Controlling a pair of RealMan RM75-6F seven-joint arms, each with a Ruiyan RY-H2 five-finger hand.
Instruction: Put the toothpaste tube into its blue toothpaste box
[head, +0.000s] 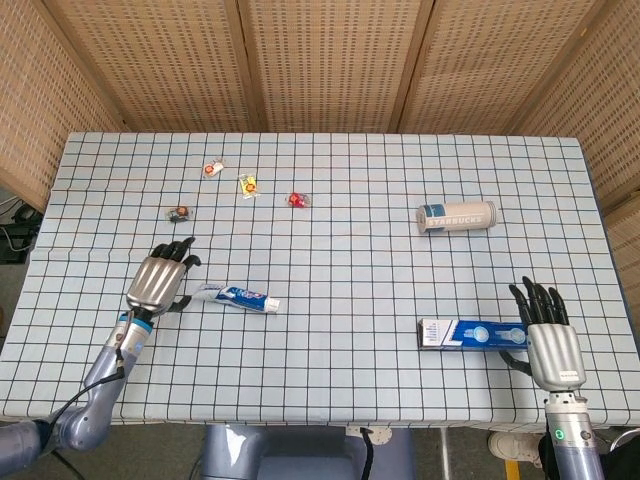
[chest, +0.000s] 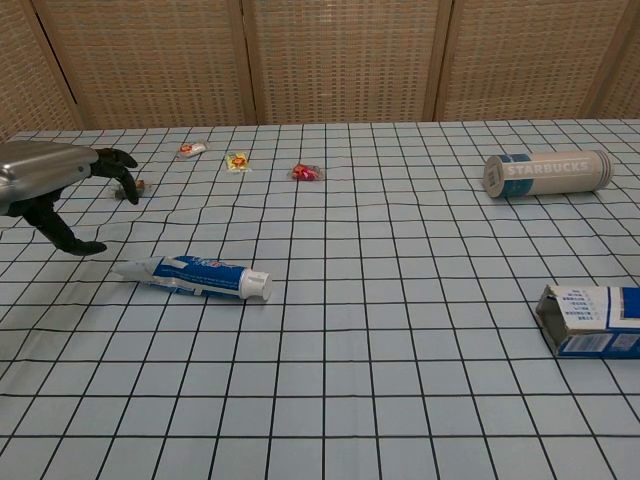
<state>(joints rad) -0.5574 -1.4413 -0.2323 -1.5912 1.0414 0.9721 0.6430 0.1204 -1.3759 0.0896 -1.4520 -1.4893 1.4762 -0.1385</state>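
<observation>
A white and blue toothpaste tube (head: 238, 297) (chest: 194, 277) lies flat on the checked tablecloth, its cap pointing right. My left hand (head: 159, 279) (chest: 55, 186) hovers just left of the tube's crimped end with its fingers apart, holding nothing. The blue toothpaste box (head: 470, 333) (chest: 590, 319) lies on its side near the front right, its open end facing left. Just right of the box's far end is my right hand (head: 545, 340), open and empty; the chest view does not show it.
A Starbucks canister (head: 456, 216) (chest: 546, 173) lies on its side at the right. Several small wrapped sweets (head: 249, 186) (chest: 306, 172) are scattered at the back left. Wicker screens stand behind the table (head: 350, 390).
</observation>
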